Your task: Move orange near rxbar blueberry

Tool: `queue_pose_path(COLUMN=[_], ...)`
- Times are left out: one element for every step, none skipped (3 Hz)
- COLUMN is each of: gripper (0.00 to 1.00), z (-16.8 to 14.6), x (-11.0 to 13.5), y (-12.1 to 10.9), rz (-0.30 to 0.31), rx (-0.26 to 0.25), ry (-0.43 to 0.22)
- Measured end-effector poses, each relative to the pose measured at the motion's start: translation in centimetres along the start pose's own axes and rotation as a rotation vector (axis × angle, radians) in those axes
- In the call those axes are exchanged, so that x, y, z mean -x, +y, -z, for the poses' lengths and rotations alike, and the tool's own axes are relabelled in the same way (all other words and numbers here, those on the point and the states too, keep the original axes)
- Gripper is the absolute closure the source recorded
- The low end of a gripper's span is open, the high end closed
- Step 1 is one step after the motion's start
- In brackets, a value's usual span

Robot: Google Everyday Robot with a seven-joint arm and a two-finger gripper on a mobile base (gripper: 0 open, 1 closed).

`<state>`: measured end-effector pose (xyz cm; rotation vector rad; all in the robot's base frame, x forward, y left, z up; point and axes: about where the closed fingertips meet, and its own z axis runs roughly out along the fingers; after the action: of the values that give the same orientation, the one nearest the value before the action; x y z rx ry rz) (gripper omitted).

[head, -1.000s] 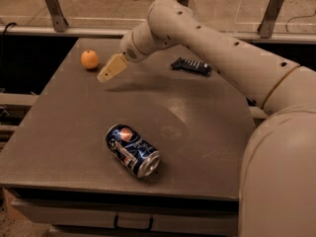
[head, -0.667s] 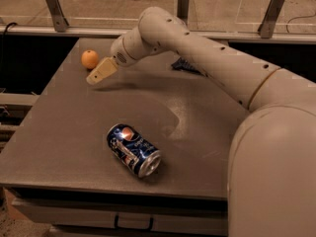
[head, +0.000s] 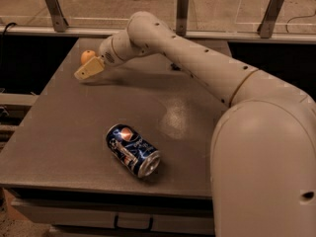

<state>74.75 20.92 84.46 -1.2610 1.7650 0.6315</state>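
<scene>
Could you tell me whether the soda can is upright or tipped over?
Tipped over: the can lies on its side, silver end facing forward. The hand is by the orange.

Pepsi logo on soda can [head: 132, 150]

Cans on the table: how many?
1. The can lies on its side near the table's front edge, centre. The tool is back left, beside the orange. The arm may hide more.

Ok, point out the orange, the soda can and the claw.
Orange [head: 87, 56], camera view, on its visible skin.
Soda can [head: 132, 149], camera view, on its blue side wall.
Claw [head: 83, 73], camera view, at its tip, right beside the orange.
</scene>
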Motion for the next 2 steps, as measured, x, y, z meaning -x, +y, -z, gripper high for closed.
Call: queue_pose_path(gripper=[0.42,0.64], z=[-0.31,0.22], x=[0.01,-0.4], y=[-0.64,-1.07], rz=[-0.014,-0.035], rx=[-0.017,-0.039], ry=[-0.018,-0.031])
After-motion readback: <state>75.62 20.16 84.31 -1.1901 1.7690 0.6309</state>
